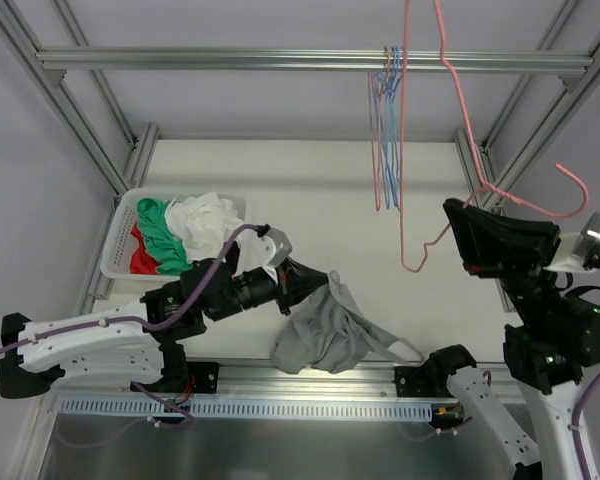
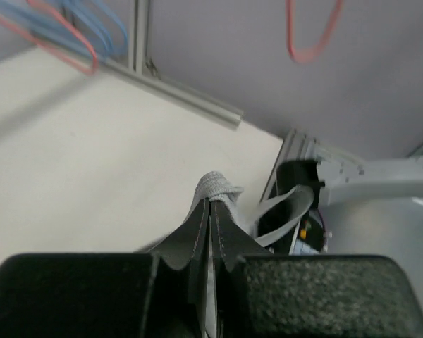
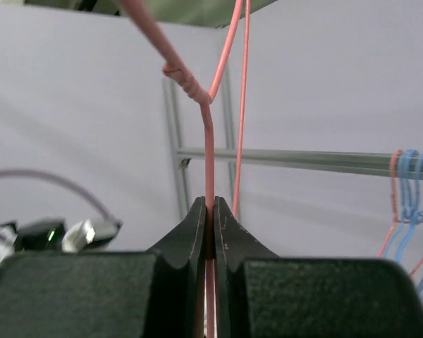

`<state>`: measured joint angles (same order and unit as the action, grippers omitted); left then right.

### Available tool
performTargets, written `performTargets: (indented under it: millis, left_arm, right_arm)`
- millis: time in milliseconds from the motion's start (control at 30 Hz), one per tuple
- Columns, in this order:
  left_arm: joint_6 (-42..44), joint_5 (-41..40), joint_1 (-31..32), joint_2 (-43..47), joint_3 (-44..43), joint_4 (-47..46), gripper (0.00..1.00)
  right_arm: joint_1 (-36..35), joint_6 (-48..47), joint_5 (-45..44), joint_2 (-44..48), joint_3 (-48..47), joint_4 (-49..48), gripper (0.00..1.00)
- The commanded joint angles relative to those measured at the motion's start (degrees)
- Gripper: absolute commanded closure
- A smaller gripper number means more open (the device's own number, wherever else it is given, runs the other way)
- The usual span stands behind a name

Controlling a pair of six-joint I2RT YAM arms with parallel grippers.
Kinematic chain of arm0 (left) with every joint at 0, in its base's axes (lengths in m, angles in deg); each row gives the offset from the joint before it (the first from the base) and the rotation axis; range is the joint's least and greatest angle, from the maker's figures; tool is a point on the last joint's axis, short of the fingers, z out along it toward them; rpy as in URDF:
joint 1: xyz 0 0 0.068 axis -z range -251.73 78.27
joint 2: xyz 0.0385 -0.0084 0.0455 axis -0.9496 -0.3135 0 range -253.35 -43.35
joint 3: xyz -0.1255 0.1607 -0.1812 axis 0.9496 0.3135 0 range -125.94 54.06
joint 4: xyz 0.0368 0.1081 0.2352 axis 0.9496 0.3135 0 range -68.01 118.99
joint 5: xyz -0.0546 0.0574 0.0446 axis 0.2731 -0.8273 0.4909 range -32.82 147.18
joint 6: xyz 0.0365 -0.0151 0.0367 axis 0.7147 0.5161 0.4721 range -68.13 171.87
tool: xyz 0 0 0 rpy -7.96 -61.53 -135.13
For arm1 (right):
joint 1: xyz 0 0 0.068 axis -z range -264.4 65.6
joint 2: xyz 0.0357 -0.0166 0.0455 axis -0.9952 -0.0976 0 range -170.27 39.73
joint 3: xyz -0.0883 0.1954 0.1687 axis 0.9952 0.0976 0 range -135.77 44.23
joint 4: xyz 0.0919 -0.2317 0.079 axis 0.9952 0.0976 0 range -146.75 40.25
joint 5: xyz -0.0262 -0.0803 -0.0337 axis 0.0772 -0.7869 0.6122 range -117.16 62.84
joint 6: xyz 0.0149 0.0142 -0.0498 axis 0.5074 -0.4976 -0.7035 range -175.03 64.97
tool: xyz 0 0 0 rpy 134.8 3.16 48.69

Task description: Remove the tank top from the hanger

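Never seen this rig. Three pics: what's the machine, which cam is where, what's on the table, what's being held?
Two robot arms are bolted at the near edge of a white table, each ending in a two-finger gripper. The wide picture comes from a fixed camera above and behind them. The other two come from a camera on each wrist, looking along its own fingers. The left gripper is shut on a gray tank top, which droops onto the table. The right gripper is shut on the wire of a pink hanger, held up in the air; the top appears to be off it. Also there: a white basket of clothes at the left, and spare pink and blue hangers on the rail at the back.
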<state>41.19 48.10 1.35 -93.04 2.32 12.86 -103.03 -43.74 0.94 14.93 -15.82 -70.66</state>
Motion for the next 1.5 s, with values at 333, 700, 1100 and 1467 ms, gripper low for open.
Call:
performTargets:
  millis: [333,700,1100,1467]
  left_arm:
    - [-9.9,-20.1,0.0,0.0,4.6,9.1,1.00]
    - [-15.0,-22.2,0.0,0.7,6.7,18.3,1.00]
    - [-14.4,-11.1,0.0,-0.4,8.7,18.1,1.00]
    - [-18.6,-13.6,0.0,0.5,11.4,21.8,0.26]
  right_arm:
    - [-0.4,-18.5,-38.1,-6.2,-24.9,68.6,1.00]
    - [-0.1,-22.8,-36.9,-25.7,-30.4,65.8,1.00]
    - [8.6,-22.9,-22.0,-60.7,-63.5,61.5,1.00]
    - [8.5,-19.1,-17.6,-67.2,-62.9,60.8,1.00]
